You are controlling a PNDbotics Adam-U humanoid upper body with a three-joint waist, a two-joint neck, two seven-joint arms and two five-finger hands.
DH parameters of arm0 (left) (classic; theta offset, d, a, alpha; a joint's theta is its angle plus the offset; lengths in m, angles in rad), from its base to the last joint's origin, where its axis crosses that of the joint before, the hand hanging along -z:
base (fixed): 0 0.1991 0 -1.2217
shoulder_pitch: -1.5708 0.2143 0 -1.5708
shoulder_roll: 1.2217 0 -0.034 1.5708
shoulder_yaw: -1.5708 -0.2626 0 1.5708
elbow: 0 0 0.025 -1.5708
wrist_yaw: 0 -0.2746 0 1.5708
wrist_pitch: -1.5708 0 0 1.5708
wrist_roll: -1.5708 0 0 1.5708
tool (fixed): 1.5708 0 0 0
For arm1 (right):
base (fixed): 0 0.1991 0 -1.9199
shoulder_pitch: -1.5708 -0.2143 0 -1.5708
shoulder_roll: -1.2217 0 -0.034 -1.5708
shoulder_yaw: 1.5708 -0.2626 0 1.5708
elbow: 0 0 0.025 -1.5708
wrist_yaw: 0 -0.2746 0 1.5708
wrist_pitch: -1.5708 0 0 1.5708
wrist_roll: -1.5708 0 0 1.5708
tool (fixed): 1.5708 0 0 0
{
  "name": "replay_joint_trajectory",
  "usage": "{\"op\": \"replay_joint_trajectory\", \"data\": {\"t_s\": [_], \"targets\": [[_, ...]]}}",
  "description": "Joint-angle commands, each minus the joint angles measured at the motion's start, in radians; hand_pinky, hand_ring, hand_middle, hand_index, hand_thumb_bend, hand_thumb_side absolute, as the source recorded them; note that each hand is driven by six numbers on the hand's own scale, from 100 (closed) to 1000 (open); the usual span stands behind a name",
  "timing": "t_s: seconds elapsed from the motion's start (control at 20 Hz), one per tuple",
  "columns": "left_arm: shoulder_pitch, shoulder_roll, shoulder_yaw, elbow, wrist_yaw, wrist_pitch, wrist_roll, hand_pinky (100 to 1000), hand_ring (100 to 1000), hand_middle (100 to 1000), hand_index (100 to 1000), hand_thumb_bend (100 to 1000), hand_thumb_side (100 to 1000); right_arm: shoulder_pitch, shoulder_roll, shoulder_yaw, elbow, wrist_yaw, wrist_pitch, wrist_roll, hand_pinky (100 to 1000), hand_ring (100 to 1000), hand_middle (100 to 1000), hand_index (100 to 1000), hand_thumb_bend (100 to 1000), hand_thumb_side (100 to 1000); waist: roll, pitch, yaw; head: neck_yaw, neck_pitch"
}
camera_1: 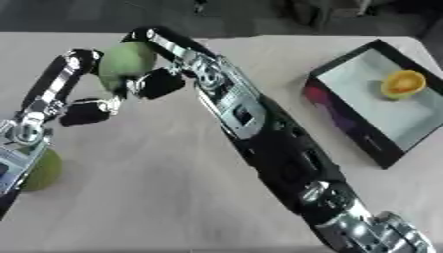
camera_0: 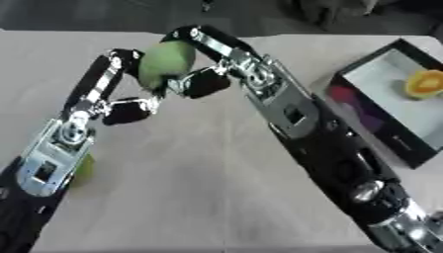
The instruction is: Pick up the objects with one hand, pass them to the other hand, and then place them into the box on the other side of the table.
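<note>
Holding a green fruit (camera_0: 166, 62) between both hands above the middle of the bench (camera_0: 199, 188), I'm at the handover: the left hand (camera_0: 117, 81) and the right hand (camera_0: 212, 59) each have fingers curled against it. My worry is release timing; if the left lets go before the right has it secured, the rounded fruit could slip out and roll across the bench. The swing toward the box (camera_1: 372, 113) could also clip its near wall. I count three fruits: this green one, a second green one (camera_1: 39, 170) on the bench beside my left arm, and one orange piece (camera_1: 402, 83) already in the single box.
</note>
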Motion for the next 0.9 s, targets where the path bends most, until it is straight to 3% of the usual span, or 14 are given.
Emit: {"op": "replay_joint_trajectory", "data": {"t_s": [0.05,0.15,0.2,0.4,0.6,0.9], "targets": [[-0.014,0.002,0.001,-0.018,0.005,0.001,0.001,688,471,436,551,100,100,-0.016,-0.006,-0.004,-0.018,-0.015,0.014,-0.005,971,803,561,586,100,100,0.005,-0.016,0.0,-0.008,0.006],[-0.013,0.003,0.002,-0.017,0.001,0.003,0.008,709,493,468,624,243,100,-0.015,-0.007,-0.006,-0.019,-0.02,0.019,-0.005,971,799,555,576,100,100,0.006,-0.016,0.001,-0.011,0.009],[-0.012,0.003,0.002,-0.016,-0.001,0.005,0.012,735,529,518,711,376,146,-0.015,-0.008,-0.006,-0.021,-0.022,0.021,-0.006,971,798,555,575,100,100,0.006,-0.017,0.002,-0.012,0.01],[-0.009,0.007,0.009,-0.008,-0.016,0.034,0.059,772,584,594,840,603,331,-0.015,-0.015,-0.012,-0.03,-0.033,0.03,-0.016,971,796,552,573,100,100,0.005,-0.018,0.003,-0.014,0.009],[-0.005,0.007,0.016,0.001,-0.011,0.086,0.122,771,588,602,871,670,388,-0.013,-0.025,-0.022,-0.048,-0.048,0.042,-0.028,972,795,552,573,100,100,0.004,-0.019,0.003,-0.012,0.004],[0.0,0.009,0.018,0.005,-0.001,0.123,0.154,765,585,598,885,700,411,0.0,-0.039,-0.033,-0.072,-0.066,0.061,-0.043,975,792,551,575,100,100,0.006,-0.021,0.001,-0.011,0.0]]}}
